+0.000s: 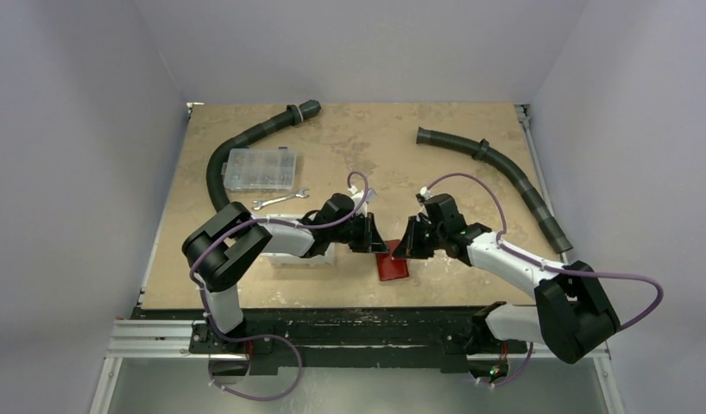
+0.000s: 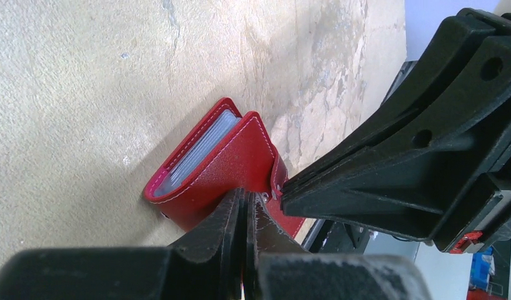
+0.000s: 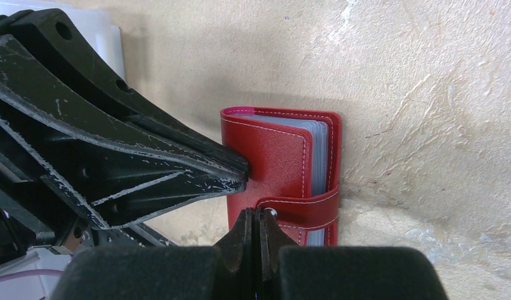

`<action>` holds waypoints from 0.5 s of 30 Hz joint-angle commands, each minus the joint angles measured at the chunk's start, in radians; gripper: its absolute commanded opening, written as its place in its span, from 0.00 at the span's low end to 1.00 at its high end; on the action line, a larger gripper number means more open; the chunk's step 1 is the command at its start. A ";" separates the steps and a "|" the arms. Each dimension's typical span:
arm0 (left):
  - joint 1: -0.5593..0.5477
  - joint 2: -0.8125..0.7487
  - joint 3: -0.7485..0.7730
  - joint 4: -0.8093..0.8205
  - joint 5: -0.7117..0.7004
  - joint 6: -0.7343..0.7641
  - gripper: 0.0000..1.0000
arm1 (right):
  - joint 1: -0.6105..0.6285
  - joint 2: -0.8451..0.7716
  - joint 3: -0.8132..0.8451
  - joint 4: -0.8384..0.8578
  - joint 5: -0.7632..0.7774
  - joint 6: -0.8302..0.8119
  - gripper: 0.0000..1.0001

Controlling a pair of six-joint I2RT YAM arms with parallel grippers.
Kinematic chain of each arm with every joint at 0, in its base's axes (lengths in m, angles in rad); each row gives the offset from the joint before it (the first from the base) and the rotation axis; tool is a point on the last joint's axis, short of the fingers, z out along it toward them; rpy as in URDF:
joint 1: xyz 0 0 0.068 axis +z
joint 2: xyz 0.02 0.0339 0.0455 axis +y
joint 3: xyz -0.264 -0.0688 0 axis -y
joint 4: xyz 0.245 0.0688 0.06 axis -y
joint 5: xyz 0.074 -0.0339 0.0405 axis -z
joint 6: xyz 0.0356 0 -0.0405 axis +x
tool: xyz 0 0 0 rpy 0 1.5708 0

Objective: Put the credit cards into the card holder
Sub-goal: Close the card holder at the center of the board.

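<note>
Left gripper (image 2: 243,199), right gripper (image 3: 256,215), card holder (image 3: 275,156) between

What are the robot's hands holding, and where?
Cannot tell for sure. Both grippers look shut. The right gripper meets the end of the snap tab on the card holder and may pinch it; the left gripper touches its cover.

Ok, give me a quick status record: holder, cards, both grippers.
card holder: folded on the table, tab wrapped across its open edge; cannot tell if snapped
loose cards: none visible; pale sleeves show inside the holder
left gripper: shut, tips at the holder's cover
right gripper: shut, tips at the tab's snap end
arms: both tips nearly meet over the holder
</note>
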 commanded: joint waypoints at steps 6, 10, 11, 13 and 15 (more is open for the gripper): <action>-0.005 0.010 -0.012 0.032 0.002 0.019 0.00 | -0.004 0.008 0.008 0.040 -0.063 -0.038 0.00; -0.005 0.006 -0.016 0.030 -0.003 0.020 0.00 | -0.005 0.025 0.017 0.053 -0.083 -0.045 0.00; -0.006 0.007 -0.016 0.031 -0.003 0.019 0.00 | -0.004 0.031 0.017 0.056 -0.085 -0.047 0.00; -0.005 0.011 -0.015 0.032 -0.003 0.019 0.00 | -0.004 0.046 0.019 0.062 -0.098 -0.051 0.00; -0.004 0.012 -0.013 0.033 -0.003 0.018 0.00 | -0.004 0.052 0.020 0.064 -0.106 -0.057 0.00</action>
